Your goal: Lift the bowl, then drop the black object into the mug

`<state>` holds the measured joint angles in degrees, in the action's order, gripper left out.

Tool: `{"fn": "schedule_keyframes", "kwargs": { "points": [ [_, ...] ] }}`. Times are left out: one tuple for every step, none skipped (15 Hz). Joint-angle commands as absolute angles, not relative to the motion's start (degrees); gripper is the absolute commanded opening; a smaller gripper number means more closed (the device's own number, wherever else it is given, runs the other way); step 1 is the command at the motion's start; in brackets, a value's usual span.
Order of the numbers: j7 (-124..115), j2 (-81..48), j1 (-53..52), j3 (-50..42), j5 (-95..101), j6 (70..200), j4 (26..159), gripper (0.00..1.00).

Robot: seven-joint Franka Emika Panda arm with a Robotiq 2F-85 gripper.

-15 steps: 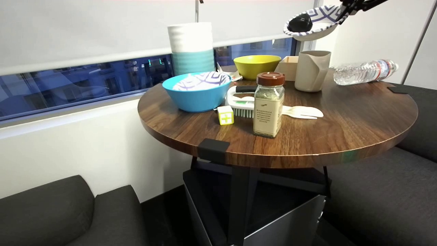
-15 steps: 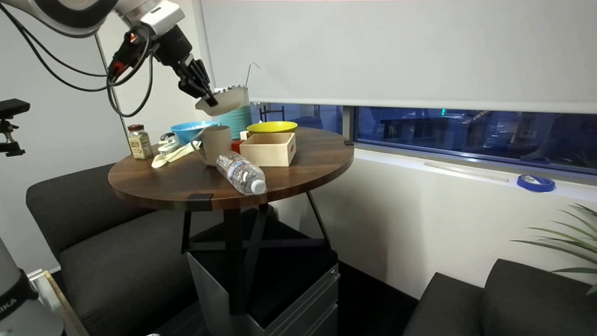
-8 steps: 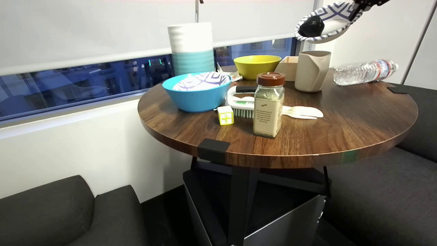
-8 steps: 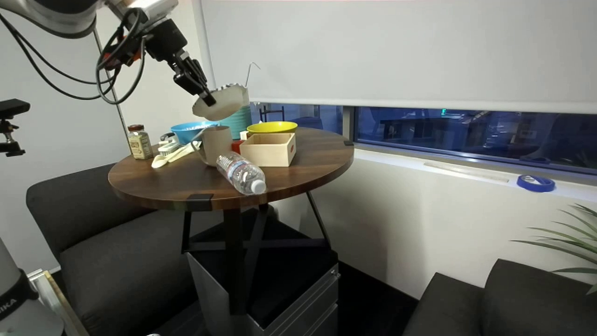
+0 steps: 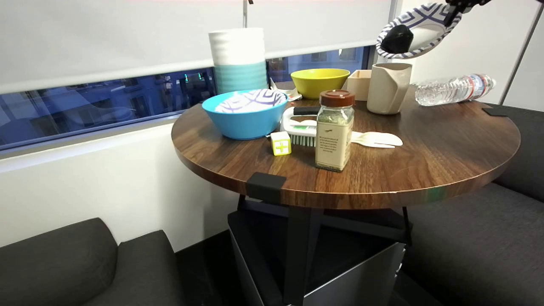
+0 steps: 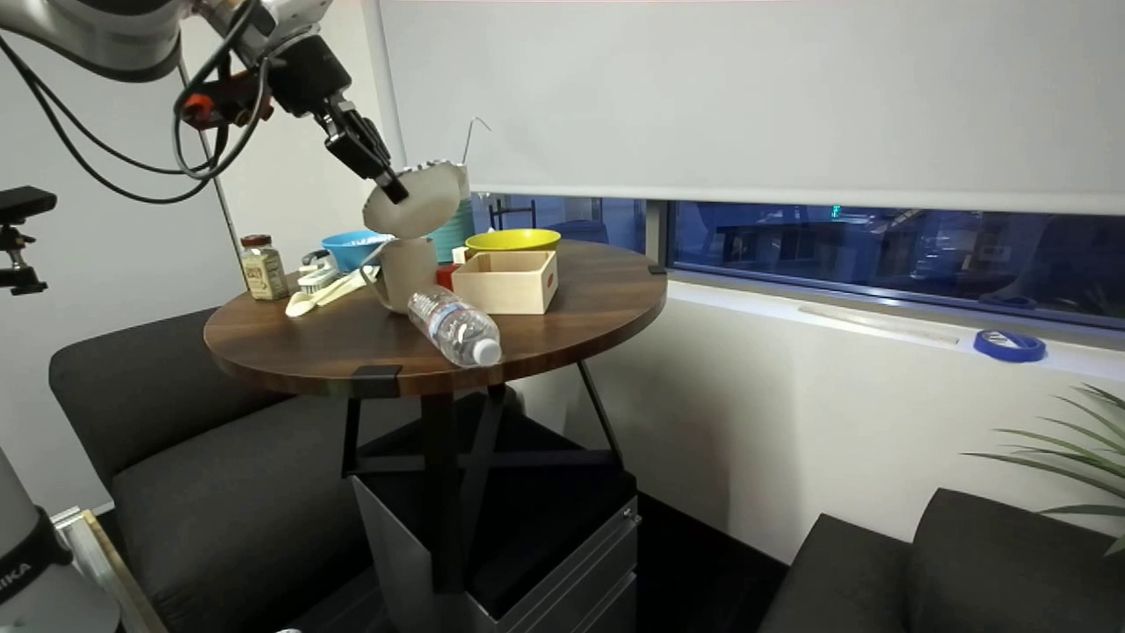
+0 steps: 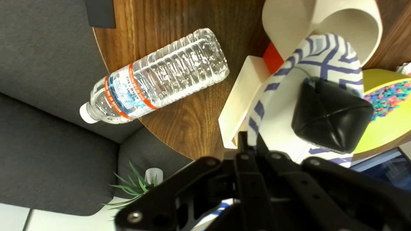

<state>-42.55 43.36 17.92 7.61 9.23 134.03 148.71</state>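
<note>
Bowl (image 5: 425, 35) is lifted well clear of the table (image 5: 446, 148), tilted, its left edge lowest in an exterior view and just above the mug (image 5: 387, 91) there; can't tell whether they touch. Gripper (image 7: 252, 141) is clenched on the rim, at the bowl's right side in that exterior view. Black object (image 7: 332, 117) sits inside, toward the low left edge, not in the mug yet. Lift looks done, so tipping is likely the step in hand. Next move probably calls for lining the low edge up over the mug's mouth, then a slow steeper tilt; object could slide off past it. Looks: bowl shallow, white, blue-purple stripes inside, dashed rim; object glossy, pointed, with crossing seams
</note>
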Motion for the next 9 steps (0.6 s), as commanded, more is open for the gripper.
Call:
{"fn": "schedule_keyframes", "kwargs": {
  "points": [
    [-42.4,44.5,19.3,8.9,12.4,132.4,148.1,0.01],
    [-42.5,44.5,19.3,9.1,13.0,132.3,148.1,0.01],
    [-42.4,44.6,19.3,9.2,13.7,132.2,148.1,0.01],
    [-42.4,44.5,19.3,9.4,14.2,132.2,148.1,0.01],
    [-42.6,44.5,19.3,9.8,14.8,132.1,148.1,0.01],
    [-42.4,44.5,19.3,10.0,15.5,132.0,148.0,0.01],
    [-42.5,44.5,19.4,10.5,16.3,131.9,148.0,0.01],
    [-42.5,44.6,19.3,10.7,16.9,131.6,147.9,0.01],
    [-42.4,44.5,19.2,10.8,17.5,131.5,147.8,0.01]
  ]
}}
